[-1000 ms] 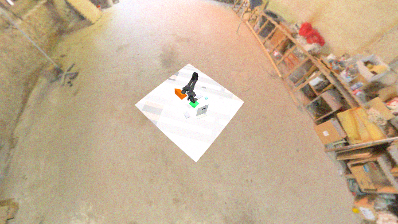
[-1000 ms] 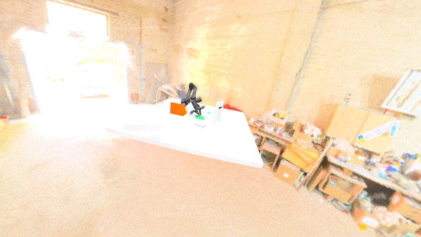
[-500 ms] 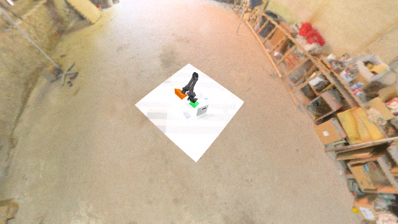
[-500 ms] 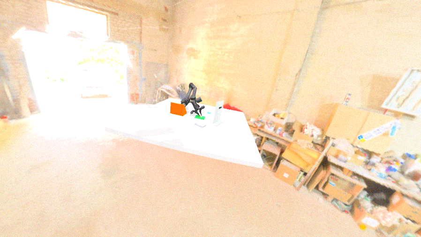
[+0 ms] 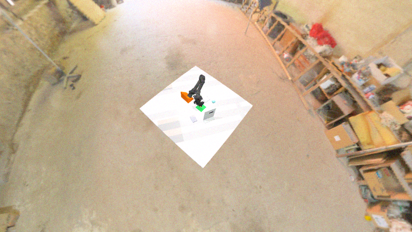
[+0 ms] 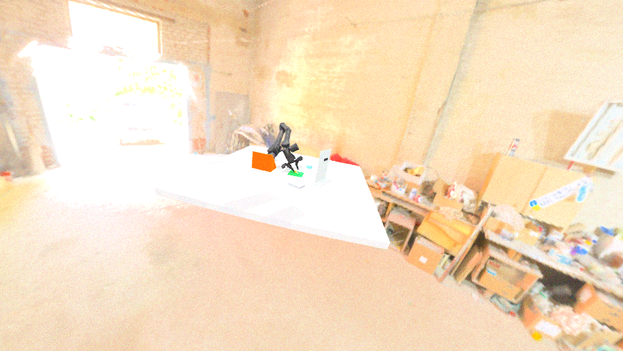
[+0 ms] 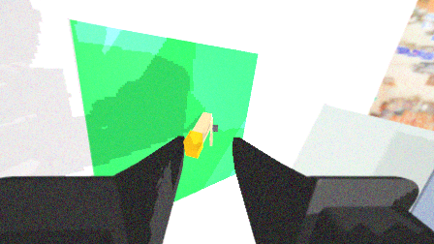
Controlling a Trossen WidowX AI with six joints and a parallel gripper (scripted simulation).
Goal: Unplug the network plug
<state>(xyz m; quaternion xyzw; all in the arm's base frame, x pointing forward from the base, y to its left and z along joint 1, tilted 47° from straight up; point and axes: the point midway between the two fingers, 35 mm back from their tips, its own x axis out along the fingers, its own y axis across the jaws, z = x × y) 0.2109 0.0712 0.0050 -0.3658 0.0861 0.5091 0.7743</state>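
The plug (image 7: 195, 143), with a yellow-orange end and a beige body, lies over the green marked square (image 7: 131, 106) (image 5: 201, 109) (image 6: 295, 175), slanted in the wrist view. A thin beige tab and a small dark piece show at its right side. My gripper (image 7: 208, 142) (image 5: 201, 105) (image 6: 295, 170) is open, low over the square, one finger on each side of the plug. The left finger's tip is right beside the yellow end; I cannot tell if they touch. The upright panel (image 5: 207, 115) (image 6: 321, 171) (image 7: 334, 140) stands beside the square, its dark socket slot (image 5: 211, 112) (image 6: 325, 159) showing no plug.
An orange block (image 5: 186, 97) (image 6: 263, 161) stands on the other side of the square from the panel, close to the arm. A flat pale grey box (image 5: 193, 118) (image 6: 296, 185) lies near the square. A small cyan object (image 5: 213, 101) (image 6: 309, 166) lies behind the panel.
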